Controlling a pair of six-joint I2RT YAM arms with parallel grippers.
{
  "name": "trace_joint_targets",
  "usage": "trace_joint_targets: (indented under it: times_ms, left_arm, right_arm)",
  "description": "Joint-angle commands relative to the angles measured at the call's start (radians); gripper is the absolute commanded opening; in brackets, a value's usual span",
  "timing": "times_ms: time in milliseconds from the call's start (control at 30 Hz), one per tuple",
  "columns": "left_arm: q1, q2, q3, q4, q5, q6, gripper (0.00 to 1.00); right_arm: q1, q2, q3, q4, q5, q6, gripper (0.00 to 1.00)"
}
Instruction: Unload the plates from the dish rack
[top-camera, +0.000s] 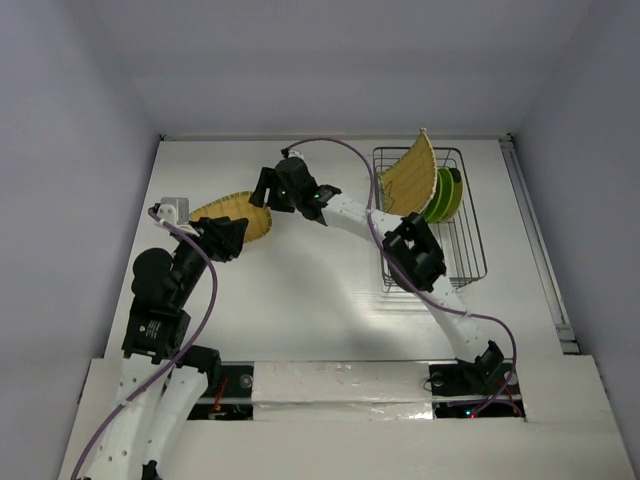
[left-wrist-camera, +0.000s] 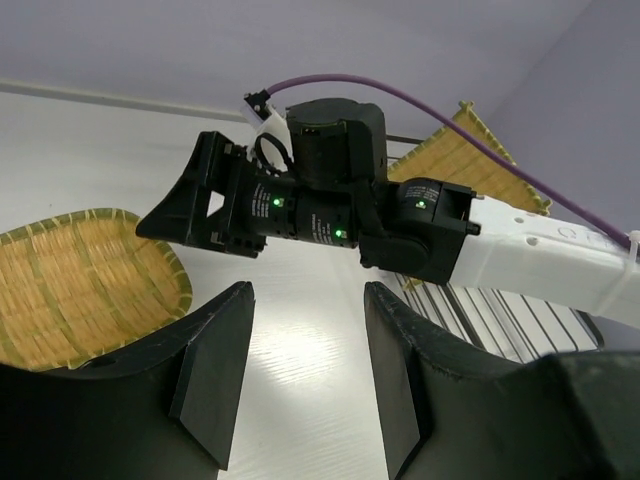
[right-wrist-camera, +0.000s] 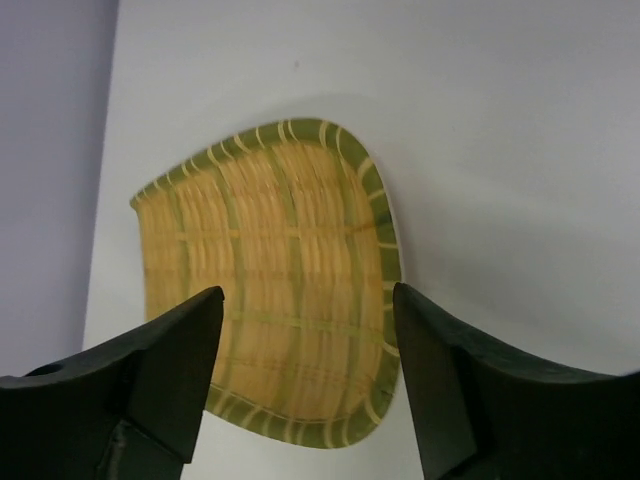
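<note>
The dish rack (top-camera: 466, 250), a dark wire basket, stands at the table's right side. A lime green plate (top-camera: 449, 194) and a woven yellow plate (top-camera: 409, 178) stand upright in it. Another woven yellow plate with a green rim (top-camera: 232, 212) (right-wrist-camera: 270, 290) lies flat on the table at the left. My right gripper (top-camera: 264, 190) (right-wrist-camera: 307, 300) hovers open just above that plate, with nothing between its fingers. My left gripper (top-camera: 228, 238) (left-wrist-camera: 307, 300) is open and empty beside the plate's near edge, facing the right gripper (left-wrist-camera: 205, 205). The rack's wires (left-wrist-camera: 520, 320) show at the right of the left wrist view.
A small pale box (top-camera: 172, 209) is mounted on my left arm's wrist, next to the flat plate. A purple cable (top-camera: 340, 148) arcs over the right arm. A metal rail (top-camera: 540, 250) runs along the table's right edge. White walls close in the back and sides.
</note>
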Motion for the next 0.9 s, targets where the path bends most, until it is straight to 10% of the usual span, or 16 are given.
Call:
trace_joint_targets:
  times_ms: [0,233,267,333,400,700,867]
  left_arm:
    - [0.004,0.006,0.009,0.040,0.024,0.000,0.45]
    - [0.004,0.015,0.009,0.040,0.024,0.002,0.45]
    - [0.004,0.015,0.009,0.039,0.022,0.002,0.45]
    - [0.004,0.015,0.009,0.037,0.021,0.003,0.45]
    - [0.004,0.014,0.009,0.039,0.027,0.000,0.45]
    - [0.004,0.023,0.003,0.045,0.058,-0.001,0.45]
    - [0.004,0.026,0.001,0.046,0.055,-0.004,0.45]
  right_arm:
    - [-0.002,-0.089,-0.045,0.071,-0.007,-0.019,0.75]
    - [-0.002,-0.322,-0.112,0.040,0.090,-0.192,0.75]
    - [-0.002,-0.369,-0.141,0.039,0.148,-0.251,0.68]
    - [-0.002,-0.543,-0.287,0.052,0.226,-0.314,0.18]
    - [-0.014,-0.665,-0.397,0.049,0.353,-0.394,0.00]
    - [-0.253,-1.222,-0.819,-0.118,0.654,-0.485,0.02]
    - [-0.444,-1.250,-0.878,-0.162,0.502,-0.477,0.67]
